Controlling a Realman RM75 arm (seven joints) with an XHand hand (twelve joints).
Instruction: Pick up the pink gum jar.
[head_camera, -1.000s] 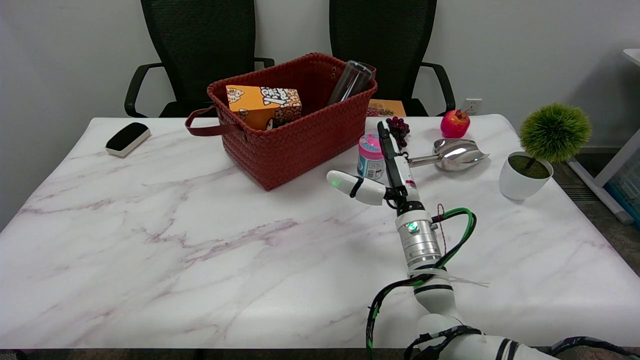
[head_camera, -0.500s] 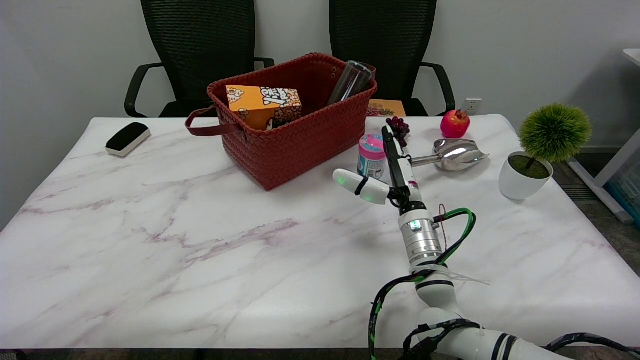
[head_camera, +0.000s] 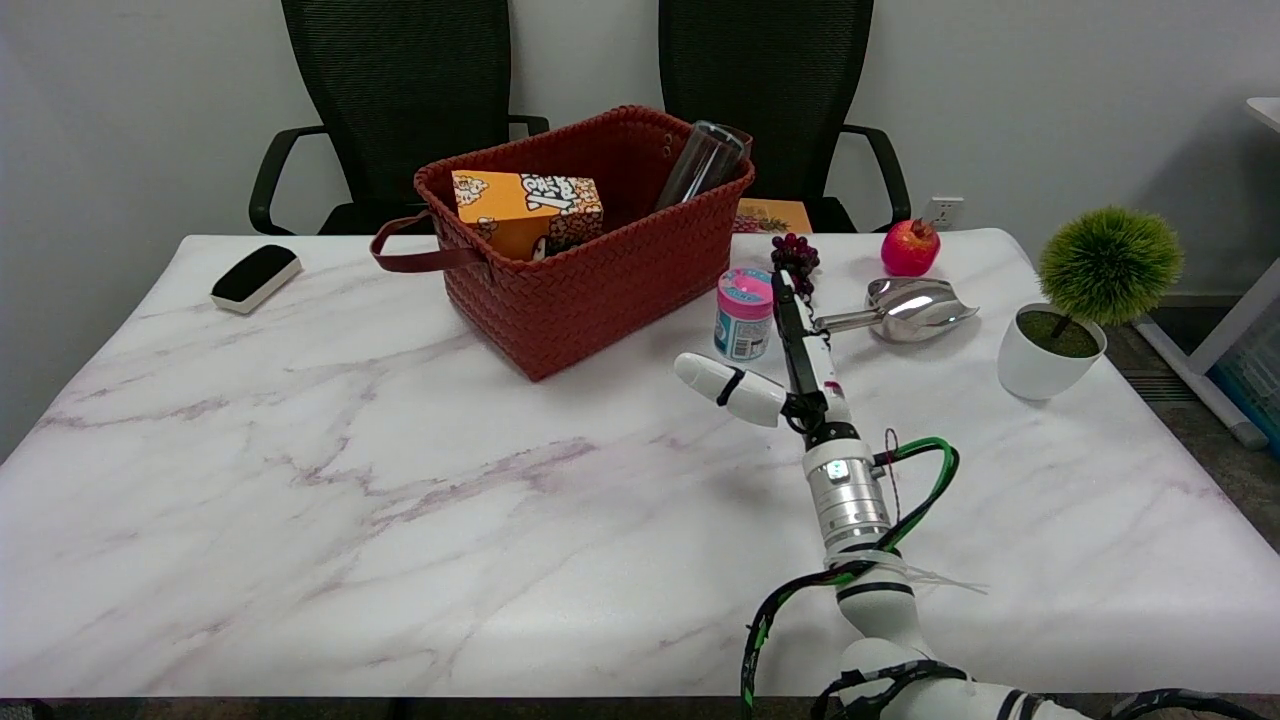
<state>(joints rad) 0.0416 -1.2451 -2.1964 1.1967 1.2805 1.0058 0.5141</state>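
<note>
Head view shows a white marble table (head_camera: 400, 480). The right hand (head_camera: 790, 360) sits a bit right of the middle of the frame, turned on its edge. Its fingers (head_camera: 790, 310) are straight and pressed together, pointing up the frame. The thumb (head_camera: 725, 388) sticks out wide to the left. The hand holds nothing. The pink gum jar (head_camera: 744, 313) stands upright on the table, just left of the fingers and above the thumb. I cannot tell if the fingers touch it. A red woven basket (head_camera: 600, 280) sits to the upper left of the jar with an orange box (head_camera: 527, 210) inside. A shiny metal scoop (head_camera: 905, 305) lies to the right of the fingers. Dark grapes (head_camera: 795, 252) and a red fruit (head_camera: 910, 247) lie above it. A small green plant in a white pot (head_camera: 1070, 310) stands at the far right.
</note>
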